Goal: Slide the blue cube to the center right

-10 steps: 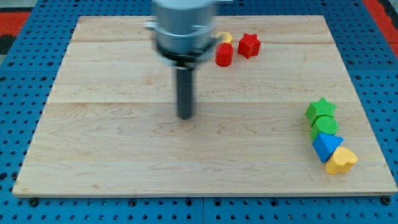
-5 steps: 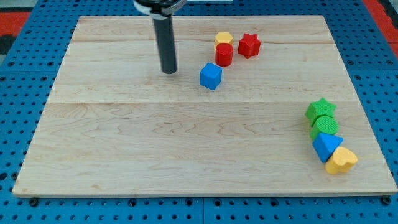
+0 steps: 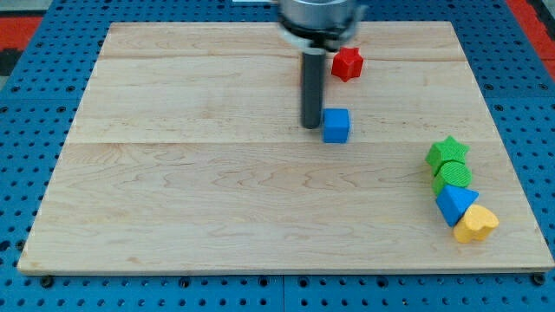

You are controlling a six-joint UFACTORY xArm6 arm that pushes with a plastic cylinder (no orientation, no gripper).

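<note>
Touching: my tip (image 3: 310, 126) | blue cube (image 3: 336, 125) at its right | no claw visible

A pale wooden board on a blue perforated bench

The wooden board (image 3: 217, 208) fills most of the view; it is light maple in colour, made of planks whose joins run from the view's left to the view's right, with fine grain lines across them. Under and around it lies a blue pegboard surface (image 3: 35, 130) dotted with regular rows of small holes, showing on every side of the board. A strip of red (image 3: 19, 19) shows in the view's top left corner and another in the top right corner. The light is even and soft, and shadows are faint.
</note>
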